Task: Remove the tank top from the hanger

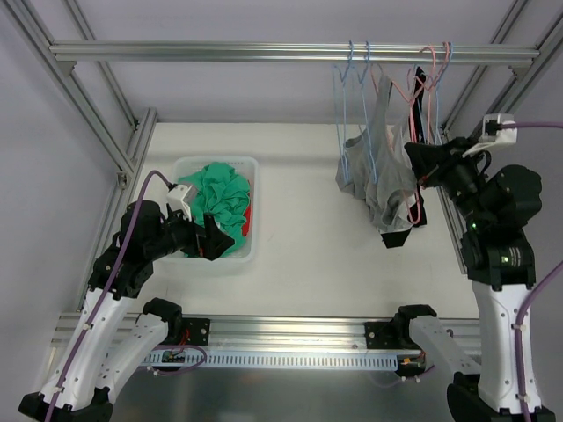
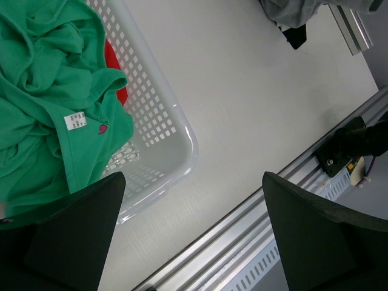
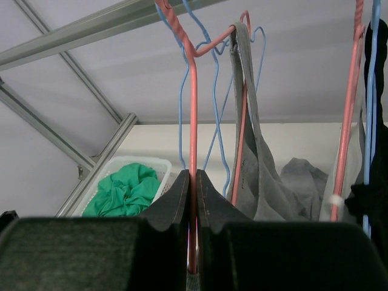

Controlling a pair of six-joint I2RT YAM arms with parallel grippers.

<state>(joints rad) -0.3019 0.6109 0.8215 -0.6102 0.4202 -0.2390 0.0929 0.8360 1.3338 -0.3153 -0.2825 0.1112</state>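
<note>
At right, under rail, right end effector pinched pink hanger wire, fingers pressed tight on it. Grey tank top hung on that hanger, strap looped over its shoulder, body drooping above table. Just beside, blue hangers hung on same rail. At left, left end effector was spread wide, holding nothing, above corner of basket. Inside it, green garment lay piled, red cloth showing beneath. Basket stood on table, well apart from tank top.
</note>
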